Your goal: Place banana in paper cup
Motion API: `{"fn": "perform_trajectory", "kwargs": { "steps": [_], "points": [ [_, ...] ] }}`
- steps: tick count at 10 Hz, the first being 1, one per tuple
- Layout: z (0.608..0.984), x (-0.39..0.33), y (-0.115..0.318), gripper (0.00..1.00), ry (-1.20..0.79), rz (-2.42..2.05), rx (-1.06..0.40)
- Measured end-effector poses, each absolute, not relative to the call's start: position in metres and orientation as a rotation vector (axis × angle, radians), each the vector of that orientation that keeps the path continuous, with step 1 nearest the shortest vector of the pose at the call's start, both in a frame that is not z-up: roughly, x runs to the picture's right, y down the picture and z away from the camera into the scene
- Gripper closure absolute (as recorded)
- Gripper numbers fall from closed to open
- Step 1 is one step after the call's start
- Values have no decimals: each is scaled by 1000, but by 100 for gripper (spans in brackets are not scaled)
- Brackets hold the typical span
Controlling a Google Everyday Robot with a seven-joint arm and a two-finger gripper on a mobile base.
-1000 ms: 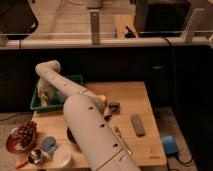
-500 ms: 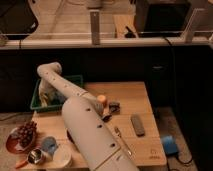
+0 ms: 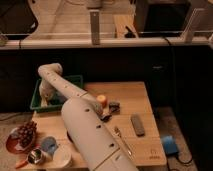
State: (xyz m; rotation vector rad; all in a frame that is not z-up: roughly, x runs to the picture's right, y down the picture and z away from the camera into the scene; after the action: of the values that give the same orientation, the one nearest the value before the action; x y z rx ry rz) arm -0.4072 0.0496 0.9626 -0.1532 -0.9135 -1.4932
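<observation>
At back-left of wooden desk [image 3: 134,97], inside rectangular green bin [image 3: 76,80]: tool [image 3: 44,98], grip state cannot be told. Round white paper cup [image 3: 62,158] front-left. Smooth white arm [image 3: 80,117] posed as before.

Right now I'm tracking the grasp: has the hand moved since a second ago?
No, not noticeably: the hand still sits inside the green bin, near its left wall.
</observation>
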Motion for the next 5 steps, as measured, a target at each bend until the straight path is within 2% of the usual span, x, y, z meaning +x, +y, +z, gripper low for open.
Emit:
{"fn": "perform_trajectory", "kwargs": {
  "steps": [1, 3, 5],
  "points": [
    [961, -407, 48, 99, -919, -1491, -146],
    [955, -409, 44, 100, -928, -1492, -123],
    [933, -410, 24, 100, -927, -1502, -64]
  ]
}}
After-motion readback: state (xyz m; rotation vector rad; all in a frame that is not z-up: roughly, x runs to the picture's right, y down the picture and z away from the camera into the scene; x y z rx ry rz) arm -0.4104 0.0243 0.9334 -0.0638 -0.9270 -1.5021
